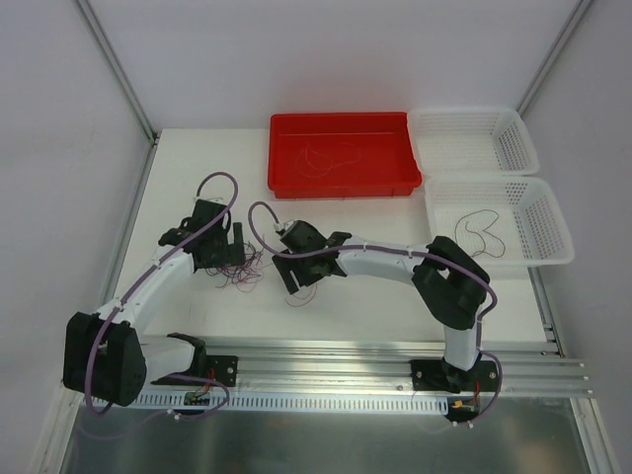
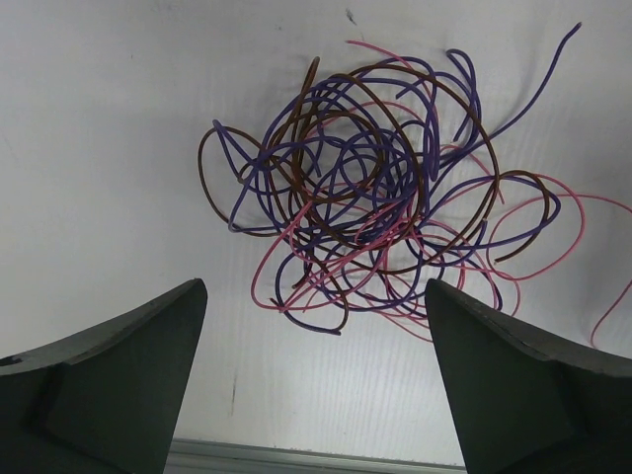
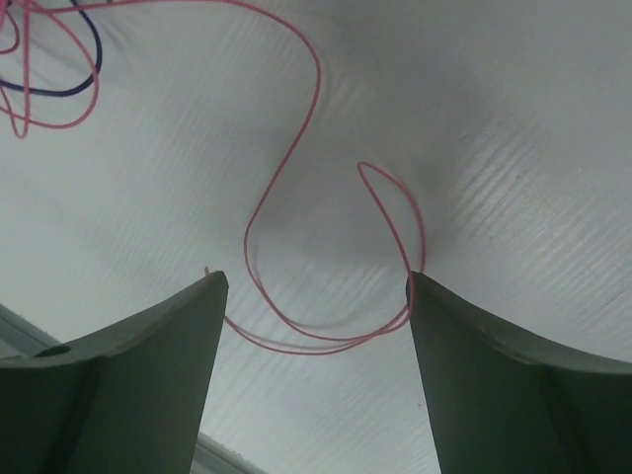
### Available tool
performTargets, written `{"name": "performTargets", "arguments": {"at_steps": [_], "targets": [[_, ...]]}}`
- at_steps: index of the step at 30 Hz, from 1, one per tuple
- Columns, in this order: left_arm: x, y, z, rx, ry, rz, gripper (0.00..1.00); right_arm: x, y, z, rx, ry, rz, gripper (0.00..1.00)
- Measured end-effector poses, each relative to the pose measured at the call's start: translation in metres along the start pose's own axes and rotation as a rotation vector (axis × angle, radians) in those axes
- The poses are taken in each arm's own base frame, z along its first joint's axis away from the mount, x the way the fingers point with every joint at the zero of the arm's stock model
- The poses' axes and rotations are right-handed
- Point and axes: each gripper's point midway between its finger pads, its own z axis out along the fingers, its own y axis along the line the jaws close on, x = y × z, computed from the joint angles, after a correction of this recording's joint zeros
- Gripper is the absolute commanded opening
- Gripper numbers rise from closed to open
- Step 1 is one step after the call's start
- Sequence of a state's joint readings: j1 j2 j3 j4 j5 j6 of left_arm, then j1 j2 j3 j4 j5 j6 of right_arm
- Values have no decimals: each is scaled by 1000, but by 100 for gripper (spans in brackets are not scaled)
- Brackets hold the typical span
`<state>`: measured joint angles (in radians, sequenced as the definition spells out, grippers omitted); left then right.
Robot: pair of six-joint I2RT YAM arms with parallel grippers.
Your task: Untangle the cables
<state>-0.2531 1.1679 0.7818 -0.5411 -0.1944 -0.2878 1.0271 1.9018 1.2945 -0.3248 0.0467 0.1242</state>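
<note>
The left gripper (image 2: 316, 284) stood with jaws spread wide, holding nothing. The cables (image 2: 365, 188), a roundish knot of purple, brown and pink strands with no marked long axis, lay on the table (image 2: 99, 148) just ahead of its fingertips, loose ends trailing off to one side. The right gripper (image 3: 316, 276) had its jaws apart, clamping nothing. A single pink strand (image 3: 318, 69) looped between them, seemingly brushing one finger, though contact was unclear. The knot lay ahead and to one side. The left arm was judged nearer the knot, the right nearer the stray strand. No legible writing appeared.
</note>
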Motion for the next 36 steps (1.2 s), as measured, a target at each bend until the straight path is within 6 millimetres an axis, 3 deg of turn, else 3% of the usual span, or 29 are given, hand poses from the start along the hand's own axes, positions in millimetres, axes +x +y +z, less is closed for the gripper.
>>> {"name": "performTargets", "arguments": {"at_steps": [4,10,13,14,17,20,22,27,32,36], "targets": [[3,0,6,-11,33,-2,89,-3,-3,4,42,-24,32,75],[7,-1,13,-21,64,-3,79,-4,-7,16,118,-53,50,60],[8,-1,14,-24,73,-2,74,-4,-11,18,157,-65,48,44],[9,-1,14,-25,76,-1,72,-4,-13,18,168,-68,48,32],[9,-1,14,-27,76,-1,63,-5,-18,17,198,-77,54,12],[8,1,14,-35,74,0,58,-6,-24,17,230,-87,53,1],[8,2,14,-42,73,1,56,-3,-30,14,252,-87,46,1],[9,4,14,-50,77,2,53,-2,-42,-13,295,-103,19,1],[12,4,16,-55,89,5,49,-27,-42,-60,285,-209,14,1],[14,5,19,-62,103,9,39,-40,-42,-93,275,-284,18,1]]}}
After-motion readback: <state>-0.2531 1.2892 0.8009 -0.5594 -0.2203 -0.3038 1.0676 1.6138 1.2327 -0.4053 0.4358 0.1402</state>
